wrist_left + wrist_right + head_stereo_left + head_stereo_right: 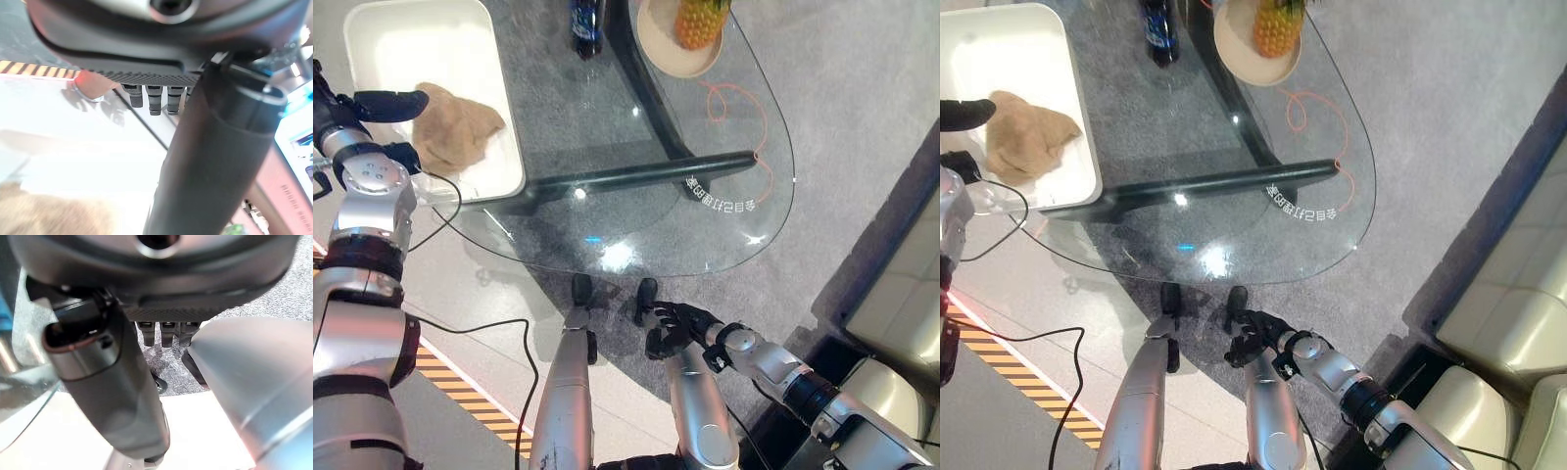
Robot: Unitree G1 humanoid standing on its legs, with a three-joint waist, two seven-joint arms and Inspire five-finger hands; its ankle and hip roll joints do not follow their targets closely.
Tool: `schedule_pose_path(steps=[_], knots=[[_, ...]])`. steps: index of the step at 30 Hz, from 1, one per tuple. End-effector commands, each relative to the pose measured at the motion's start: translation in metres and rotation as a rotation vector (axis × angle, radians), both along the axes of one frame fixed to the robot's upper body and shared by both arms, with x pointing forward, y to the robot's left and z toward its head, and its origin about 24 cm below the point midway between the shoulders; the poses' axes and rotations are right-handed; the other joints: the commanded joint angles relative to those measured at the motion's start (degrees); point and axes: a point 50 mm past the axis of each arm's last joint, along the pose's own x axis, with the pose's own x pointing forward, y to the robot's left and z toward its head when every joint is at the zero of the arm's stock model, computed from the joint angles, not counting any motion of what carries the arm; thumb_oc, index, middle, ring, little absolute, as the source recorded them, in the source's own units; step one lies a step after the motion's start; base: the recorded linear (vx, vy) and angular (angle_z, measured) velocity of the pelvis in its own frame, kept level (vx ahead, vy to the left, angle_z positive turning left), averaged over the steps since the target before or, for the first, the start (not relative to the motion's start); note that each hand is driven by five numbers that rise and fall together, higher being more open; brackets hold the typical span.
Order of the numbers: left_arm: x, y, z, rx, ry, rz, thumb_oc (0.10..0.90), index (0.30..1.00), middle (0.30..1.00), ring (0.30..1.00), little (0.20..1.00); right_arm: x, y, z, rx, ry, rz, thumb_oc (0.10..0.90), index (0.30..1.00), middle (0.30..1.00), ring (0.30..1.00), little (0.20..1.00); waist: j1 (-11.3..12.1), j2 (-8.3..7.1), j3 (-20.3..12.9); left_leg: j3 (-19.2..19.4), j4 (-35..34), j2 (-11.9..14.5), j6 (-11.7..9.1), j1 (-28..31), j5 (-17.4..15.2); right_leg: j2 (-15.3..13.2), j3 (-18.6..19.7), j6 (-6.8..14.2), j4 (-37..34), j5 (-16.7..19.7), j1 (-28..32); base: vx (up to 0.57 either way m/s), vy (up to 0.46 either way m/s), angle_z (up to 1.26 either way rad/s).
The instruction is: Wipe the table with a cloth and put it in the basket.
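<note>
Glass table point(724, 230) spans the middle of the frame, tan cloth point(455, 125) already lying in the white basket point(499, 88) at upper left.
Left hand point(382, 103) hangs at the basket's near edge, thumb out straight, fingers relaxed, holding nothing. Right hand point(675, 328) sits low at bottom centre below the table edge, fingers open, holding nothing. Bottle point(587, 27) and pineapple point(700, 22) on a plate point(656, 44) stand along the top.

The glass surface point(636, 225) carries a white basket point(499, 147) at far left, a dark bottle point(586, 27) at the far edge, and a plate point(658, 44) right of it.
</note>
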Motion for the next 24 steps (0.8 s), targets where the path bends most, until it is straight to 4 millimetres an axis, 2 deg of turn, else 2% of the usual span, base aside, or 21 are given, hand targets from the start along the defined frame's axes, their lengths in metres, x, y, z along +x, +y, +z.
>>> schedule_pose_path(steps=[1,2,5,6,7,8,10,11,14,16,18,19,24], knots=[[-0.024,0.014,0.022,0.096,-0.148,-0.021,0.800,0.900,0.900,0.900,0.900,-0.025,-0.018,-0.023,-0.001,0.074,-0.087,0.800,0.900,0.900,0.900,0.900,3.7,2.22,-1.0,3.4,1.6,0.6,-0.6,5.3,-6.8,0.6,1.7,2.4,-0.4,-2.2,3.0,-0.05,-0.127,0.03],[-0.025,0.013,0.013,0.092,-0.123,-0.056,0.800,0.900,0.900,0.900,0.900,-0.026,-0.021,-0.026,-0.010,0.080,-0.104,0.800,0.900,0.900,0.900,0.900,4.0,2.35,-1.0,3.3,1.0,0.6,-0.7,6.4,-6.6,0.5,1.4,2.4,-0.7,-2.4,4.2,-0.04,-0.119,0.01],[-0.022,0.000,-0.034,0.061,-0.017,-0.170,0.800,0.900,0.900,0.900,0.900,-0.031,-0.033,-0.036,-0.069,0.089,-0.161,0.800,0.900,0.900,0.900,0.900,5.3,2.84,-1.0,2.6,-1.1,0.4,-1.1,10.1,-6.0,0.1,0.7,2.5,-1.8,-2.9,8.1,-0.03,-0.125,0.03],[-0.025,-0.007,-0.060,-0.002,0.012,-0.215,0.800,0.900,0.900,0.900,0.900,-0.036,-0.039,-0.041,-0.103,0.094,-0.174,0.800,0.900,0.900,0.900,0.900,5.8,3.03,-1.7,2.2,-2.4,0.4,-1.3,11.6,-5.7,-0.1,0.3,2.6,-2.5,-3.1,9.7,0.01,-0.101,0.06],[-0.027,-0.011,-0.074,-0.030,0.034,-0.235,0.800,0.900,0.900,0.900,0.900,-0.038,-0.041,-0.043,-0.117,0.093,-0.177,0.800,0.900,0.900,0.900,0.900,5.9,3.14,-2.3,2.1,-3.1,0.4,-1.3,12.1,-5.3,-0.2,0.2,2.6,-3.0,-2.9,10.2,0.02,-0.110,0.08],[-0.031,-0.021,-0.101,-0.073,0.081,-0.283,0.800,0.900,0.900,0.900,0.900,-0.042,-0.045,-0.047,-0.131,0.091,-0.188,0.800,0.900,0.900,0.900,0.900,6.4,3.24,-3.1,1.7,-4.1,0.4,-1.5,13.5,-5.2,-0.3,0.0,2.7,-3.3,-3.3,11.5,0.03,-0.113,0.09],[-0.048,-0.039,-0.145,-0.133,0.162,-0.326,0.800,0.900,0.900,0.900,0.900,-0.051,-0.050,-0.054,-0.134,0.112,-0.220,0.800,0.900,0.900,0.900,0.900,7.0,3.47,-5.5,0.8,-6.2,0.4,-1.9,15.5,-4.4,-0.2,-0.5,2.6,-5.5,-3.1,14.4,0.05,-0.122,0.05],[-0.060,-0.049,-0.175,-0.198,0.224,-0.350,0.800,0.900,0.900,0.900,0.900,-0.058,-0.054,-0.059,-0.152,0.128,-0.239,0.800,0.900,0.900,0.900,0.900,7.2,3.69,-7.0,0.4,-7.4,0.5,-2.2,16.9,-4.0,-0.3,-0.8,2.7,-6.9,-3.0,16.4,0.05,-0.099,0.01],[-0.076,-0.059,-0.211,-0.281,0.328,-0.367,0.800,0.900,0.900,0.900,0.900,-0.067,-0.059,-0.066,-0.128,0.181,-0.273,0.800,0.900,0.900,0.900,0.900,7.3,4.11,-8.9,-0.1,-8.9,0.7,-2.4,19.3,-3.7,-0.2,-1.1,2.8,-9.0,-2.7,19.5,0.06,-0.070,0.03],[-0.098,-0.073,-0.253,-0.332,0.492,-0.422,0.800,0.900,0.900,0.900,0.900,-0.080,-0.067,-0.074,-0.130,0.225,-0.322,0.800,0.900,0.900,0.900,0.900,7.4,4.74,-11.3,-0.5,-10.1,0.9,-2.7,21.7,-3.3,-0.1,-1.4,2.8,-10.9,-2.3,22.5,0.09,-0.077,0.03],[-0.114,-0.081,-0.277,-0.355,0.593,-0.443,0.800,0.900,0.900,0.900,0.900,-0.090,-0.075,-0.082,-0.129,0.269,-0.368,0.800,0.900,0.900,0.900,0.900,7.4,5.36,-13.3,-0.6,-10.7,1.2,-2.8,23.4,-3.2,-0.2,-1.6,2.7,-11.8,-1.9,24.4,0.11,-0.032,0.17],[-0.127,-0.086,-0.296,-0.444,0.664,-0.462,0.800,0.900,0.900,0.900,0.900,-0.100,-0.080,-0.088,-0.108,0.312,-0.414,0.800,0.900,0.900,0.900,0.900,7.3,5.80,-14.6,-0.6,-11.2,1.4,-2.8,24.8,-3.2,-0.1,-1.6,2.6,-12.6,-1.7,25.9,0.10,-0.016,0.17],[-0.176,-0.104,-0.356,-0.623,0.960,-0.472,0.800,0.900,0.900,0.900,0.900,-0.138,-0.090,-0.112,-0.141,0.444,-0.491,0.800,0.900,0.900,0.900,0.900,6.9,6.39,-19.2,0.0,-13.4,2.2,-3.1,29.0,-3.1,-0.1,-1.6,2.8,-15.3,-0.8,29.9,0.10,-0.034,0.01]])
